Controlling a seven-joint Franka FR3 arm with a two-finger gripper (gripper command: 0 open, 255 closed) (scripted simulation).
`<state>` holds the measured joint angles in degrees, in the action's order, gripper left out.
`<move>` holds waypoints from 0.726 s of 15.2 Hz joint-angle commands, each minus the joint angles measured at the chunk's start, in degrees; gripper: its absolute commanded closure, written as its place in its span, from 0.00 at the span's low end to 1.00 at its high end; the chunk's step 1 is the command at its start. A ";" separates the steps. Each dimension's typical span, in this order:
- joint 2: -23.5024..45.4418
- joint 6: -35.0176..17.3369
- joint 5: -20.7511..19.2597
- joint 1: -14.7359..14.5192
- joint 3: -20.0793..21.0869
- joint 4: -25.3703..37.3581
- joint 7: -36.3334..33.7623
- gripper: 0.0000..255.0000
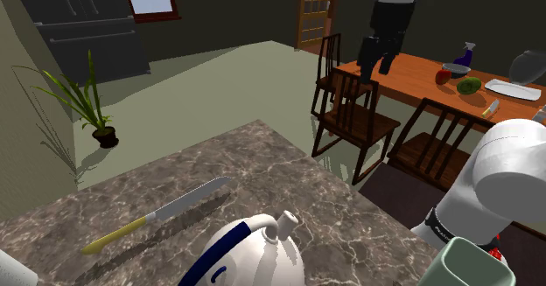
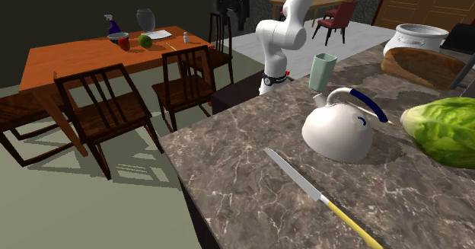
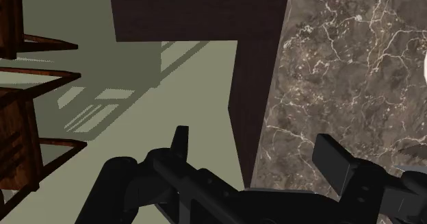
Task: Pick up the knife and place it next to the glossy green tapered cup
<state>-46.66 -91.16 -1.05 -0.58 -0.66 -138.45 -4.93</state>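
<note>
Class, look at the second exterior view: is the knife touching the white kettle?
No, the knife lies flat on the marble counter apart from the white kettle, with bare stone showing between them.

Open kitchen and dining area of a home: a marble-patterned counter (image 1: 289, 184) carries a white kettle (image 2: 339, 129) and a lettuce (image 2: 445, 129), while a wooden dining table (image 2: 76, 57), dark chairs (image 2: 114, 120) and a potted plant (image 1: 96, 109) stand beyond.

Counter (image 1: 350, 232) of brown stone with pale veins, smooth and faintly shiny. Knife (image 1: 157, 212) with a dull grey metal blade and a plain yellow handle. Glossy white kettle (image 2: 339, 137). Smooth pale green cup (image 2: 323, 72). Orange-brown wooden table (image 2: 76, 57), dark wooden chairs (image 2: 103, 106). Gripper (image 3: 254, 144) with 2 matt black fingers (image 3: 335, 157).
</note>
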 commanded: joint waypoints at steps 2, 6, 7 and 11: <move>2.15 -1.33 0.09 -0.73 0.13 0.67 1.02 0.00; 10.70 -6.06 0.47 -3.58 0.79 3.92 5.07 0.00; 12.81 -7.09 0.57 -4.25 1.01 4.87 6.07 0.00; 21.08 -10.60 0.93 -6.76 2.09 9.07 10.03 0.00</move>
<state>-27.14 -100.88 -0.24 -6.67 1.13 -129.93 4.02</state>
